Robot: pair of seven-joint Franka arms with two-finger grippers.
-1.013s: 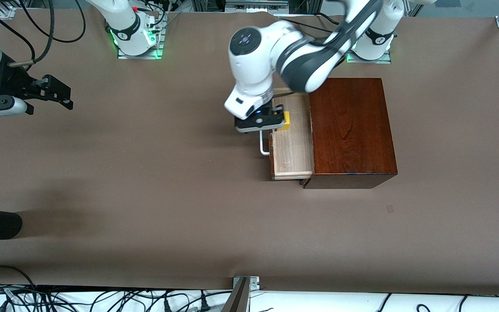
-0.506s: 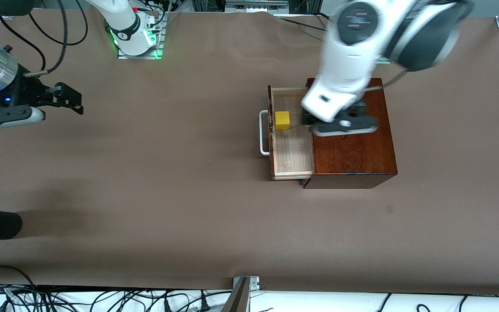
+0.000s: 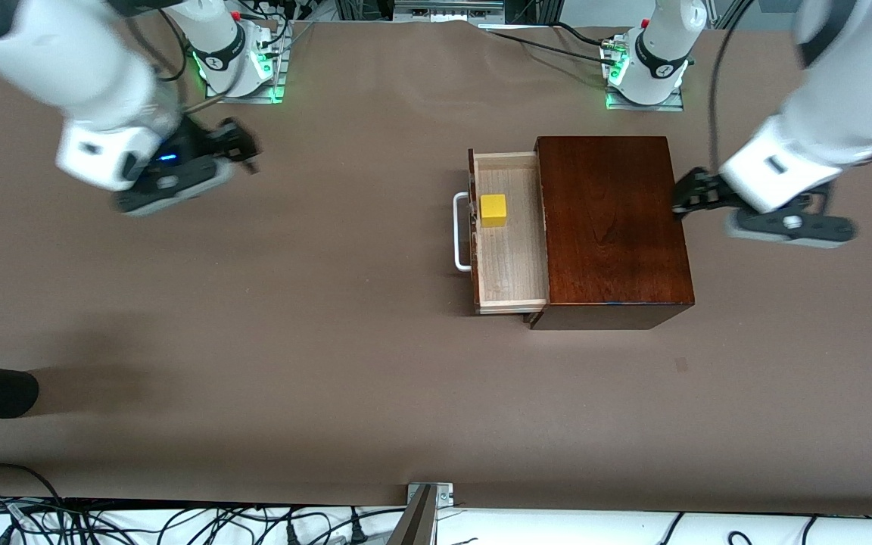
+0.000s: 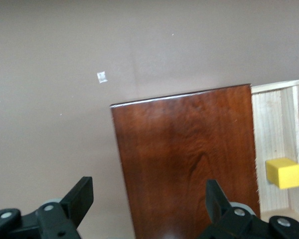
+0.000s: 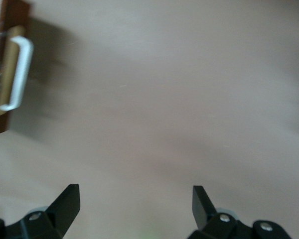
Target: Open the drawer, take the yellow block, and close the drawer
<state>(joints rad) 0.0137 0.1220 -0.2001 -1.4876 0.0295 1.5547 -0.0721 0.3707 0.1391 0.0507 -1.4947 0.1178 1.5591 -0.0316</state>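
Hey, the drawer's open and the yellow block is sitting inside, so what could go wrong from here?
1. The yellow block sits tight against the front wall of the drawer, by the white handle; a finger may lack room there and nudge the block instead of gripping it.
2. The right gripper, open, hangs over bare table toward its own end; reaching low, it could catch the handle.
3. The left gripper, open, hangs beside the wooden box and could bump it.

Glossy wooden box (image 3: 614, 227) (pale drawer (image 3: 510, 235))
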